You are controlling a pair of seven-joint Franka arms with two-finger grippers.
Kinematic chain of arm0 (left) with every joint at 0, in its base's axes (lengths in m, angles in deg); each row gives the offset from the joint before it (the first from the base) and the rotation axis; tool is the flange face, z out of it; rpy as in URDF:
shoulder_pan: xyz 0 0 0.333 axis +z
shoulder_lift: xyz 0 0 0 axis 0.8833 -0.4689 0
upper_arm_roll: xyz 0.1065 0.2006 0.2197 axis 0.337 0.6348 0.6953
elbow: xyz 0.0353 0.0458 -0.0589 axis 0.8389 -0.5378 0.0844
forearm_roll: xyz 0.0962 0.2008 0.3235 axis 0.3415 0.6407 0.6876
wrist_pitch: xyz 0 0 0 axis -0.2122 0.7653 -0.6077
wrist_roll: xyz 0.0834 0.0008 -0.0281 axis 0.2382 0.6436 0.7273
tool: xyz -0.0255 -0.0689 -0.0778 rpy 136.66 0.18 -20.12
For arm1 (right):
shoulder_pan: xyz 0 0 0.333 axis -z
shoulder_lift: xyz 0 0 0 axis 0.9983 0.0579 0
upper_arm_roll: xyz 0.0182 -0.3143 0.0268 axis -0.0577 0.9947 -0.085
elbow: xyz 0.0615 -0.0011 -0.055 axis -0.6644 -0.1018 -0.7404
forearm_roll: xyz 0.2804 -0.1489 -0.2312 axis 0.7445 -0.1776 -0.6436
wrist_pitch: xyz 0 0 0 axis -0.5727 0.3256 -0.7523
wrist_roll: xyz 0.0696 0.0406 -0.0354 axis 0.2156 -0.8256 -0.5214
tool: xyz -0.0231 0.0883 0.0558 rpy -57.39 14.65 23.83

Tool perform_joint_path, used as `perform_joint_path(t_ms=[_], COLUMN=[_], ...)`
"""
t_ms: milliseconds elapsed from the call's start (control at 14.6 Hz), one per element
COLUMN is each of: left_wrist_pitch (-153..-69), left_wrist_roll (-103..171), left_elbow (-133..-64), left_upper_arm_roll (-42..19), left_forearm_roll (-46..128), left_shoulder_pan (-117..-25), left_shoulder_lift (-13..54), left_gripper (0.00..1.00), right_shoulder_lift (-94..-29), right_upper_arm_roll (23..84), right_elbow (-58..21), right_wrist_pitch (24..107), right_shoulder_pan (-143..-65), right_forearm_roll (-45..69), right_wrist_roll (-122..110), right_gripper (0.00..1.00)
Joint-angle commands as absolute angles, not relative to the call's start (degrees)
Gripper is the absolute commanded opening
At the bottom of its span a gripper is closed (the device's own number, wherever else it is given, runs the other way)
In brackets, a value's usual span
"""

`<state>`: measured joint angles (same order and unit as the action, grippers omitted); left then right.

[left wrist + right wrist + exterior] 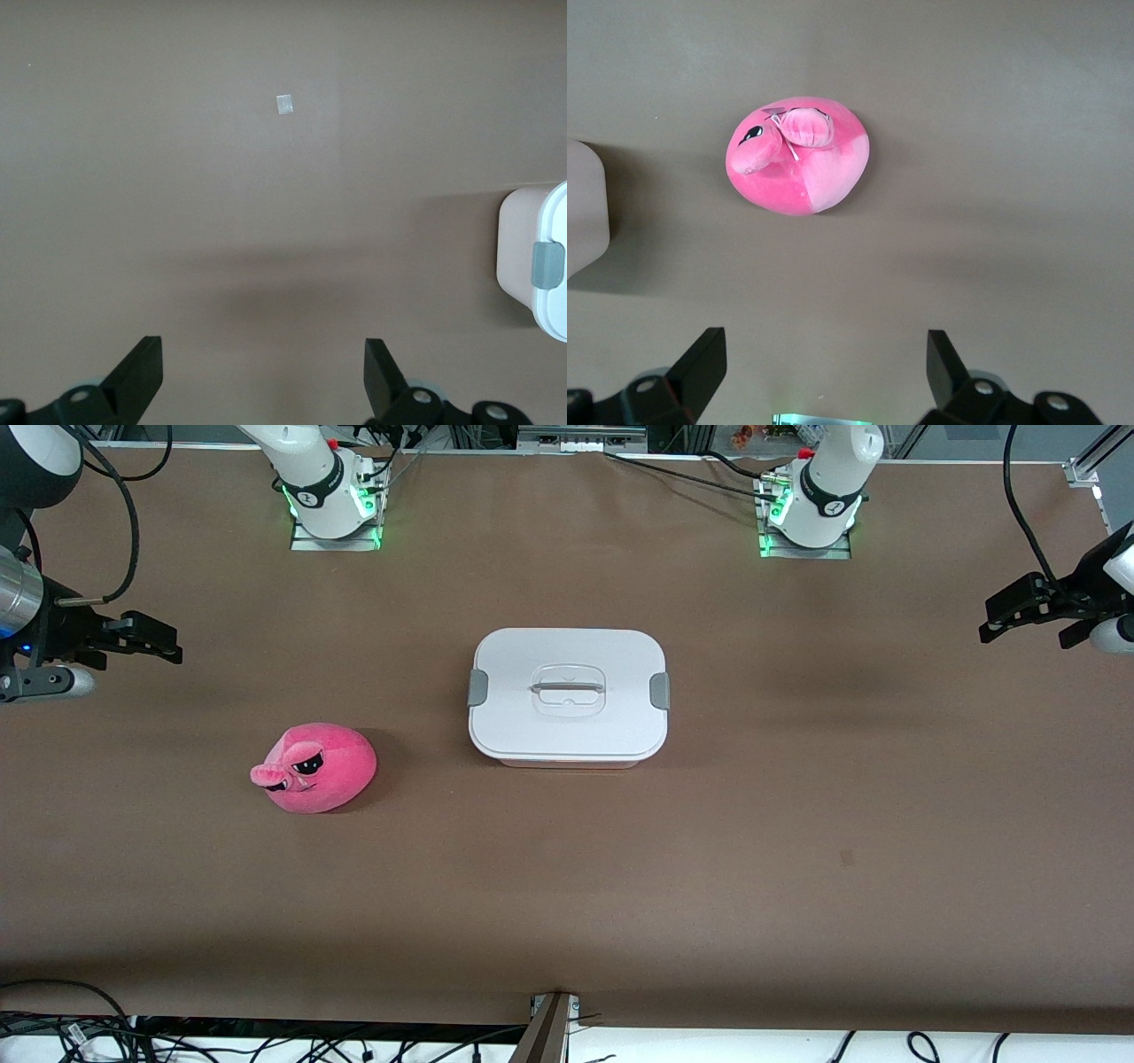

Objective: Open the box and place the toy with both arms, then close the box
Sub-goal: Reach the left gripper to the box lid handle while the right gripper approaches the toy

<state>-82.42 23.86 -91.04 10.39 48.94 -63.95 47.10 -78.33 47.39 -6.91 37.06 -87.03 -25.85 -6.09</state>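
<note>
White-lidded, the box sits shut mid-table with its clips down and the toy nearer the camera toward the right arm's end, so the left gripper and right gripper hang empty, jaws wide, at the table's ends, seemingly ready to begin.

The scene is filled by a wide counter covered in a matte brown sheet, evenly lit from above, with soft shadows cast on it. A small pale square of tape is seen stuck on the brown surface. Black cables are seen lying along the white edge nearest the front camera, beside a metal bracket.
</note>
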Motion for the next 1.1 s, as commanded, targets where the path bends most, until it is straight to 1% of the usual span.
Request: perform_joint_path(t_ms=[0, 206, 686, 755, 892, 1029], left_wrist_pitch=[-81.81, -81.81, -81.55, -81.28, -78.66, -77.15], left_wrist_roll=[22.78, 22.77, 22.59, 22.77, 22.68, 21.28], left_elbow=[-92.01, -89.48, -88.25, -88.07, -86.76, -86.22], left_upper_arm_roll=[10.26, 10.26, 10.26, 10.09, 9.74, 8.43], left_forearm_roll=[48.39, 48.38, 47.25, 46.2, 46.27, 43.83], left_shoulder_pan=[-63.63, -63.97, -64.76, -65.63, -67.66, -68.36], left_shoulder_lift=[48.22, 45.87, 44.54, 43.41, 41.39, 39.28], left_gripper=[1.0, 1.0, 1.0, 1.0, 1.0, 1.0], right_shoulder_lift=[-77.57, -77.57, -76.08, -75.9, -74.06, -73.96], right_upper_arm_roll=[47.29, 47.29, 47.29, 47.29, 47.29, 47.29], right_elbow=[-5.27, -5.36, -5.36, -5.54, -5.63, -5.54], right_wrist_pitch=[36.48, 36.48, 36.74, 37.61, 37.97, 37.89], right_shoulder_pan=[-86.94, -86.77, -87.03, -87.03, -87.03, -87.12], right_forearm_roll=[-26.05, -26.05, -26.05, -25.87, -25.7, -25.87], right_wrist_roll=[-5.73, -5.55, -5.73, -5.73, -5.73, -5.55], right_gripper=[1.0, 1.0, 1.0, 1.0, 1.0, 1.0])
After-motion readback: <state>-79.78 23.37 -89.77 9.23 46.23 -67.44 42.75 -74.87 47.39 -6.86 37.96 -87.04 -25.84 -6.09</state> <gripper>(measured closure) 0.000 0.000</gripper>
